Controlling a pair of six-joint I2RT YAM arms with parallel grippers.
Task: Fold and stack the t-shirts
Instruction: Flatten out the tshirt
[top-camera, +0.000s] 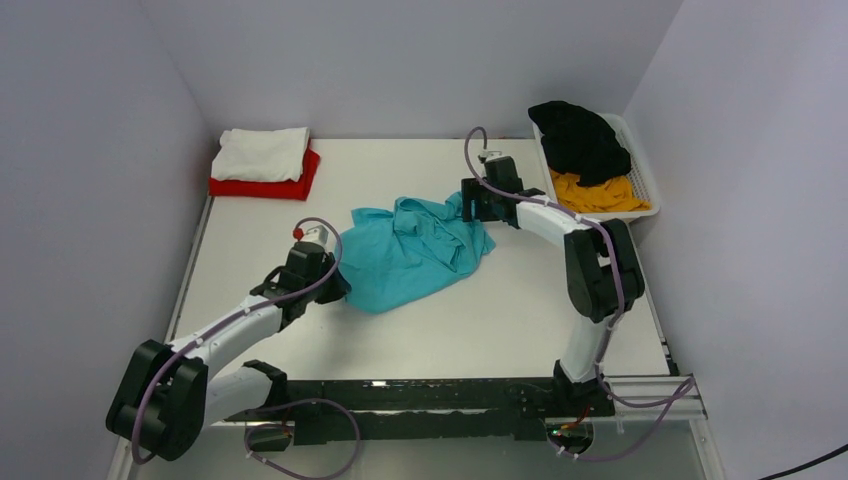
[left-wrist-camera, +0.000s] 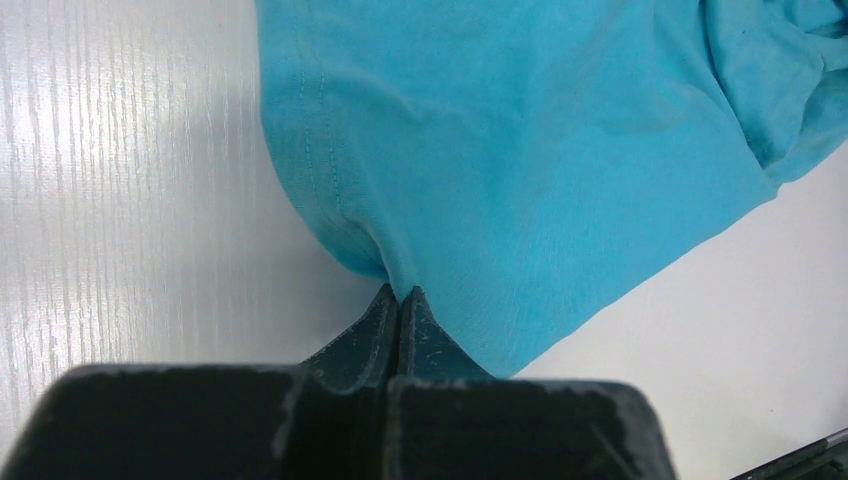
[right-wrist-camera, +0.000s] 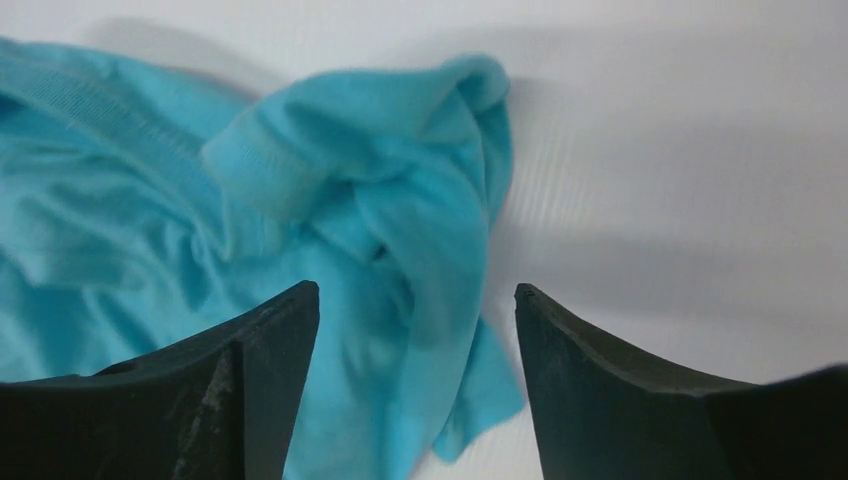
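The teal t-shirt (top-camera: 415, 252) lies crumpled in the middle of the table. My left gripper (top-camera: 338, 285) is shut on its near-left hem; in the left wrist view the cloth (left-wrist-camera: 520, 170) runs up from the pinched fingertips (left-wrist-camera: 400, 297). My right gripper (top-camera: 468, 207) is open over the shirt's far right edge; in the right wrist view a bunched fold (right-wrist-camera: 400, 220) lies between the spread fingers (right-wrist-camera: 412, 300). A folded white t-shirt (top-camera: 262, 154) rests on a folded red t-shirt (top-camera: 300, 185) at the far left. The black t-shirt (top-camera: 580, 138) and the yellow-orange t-shirt (top-camera: 598, 194) lie in the basket.
A white slatted plastic basket (top-camera: 651, 190) stands at the far right against the wall. Grey walls close in the table (top-camera: 500, 330) on three sides. A black rail with cables (top-camera: 430, 405) runs along the near edge.
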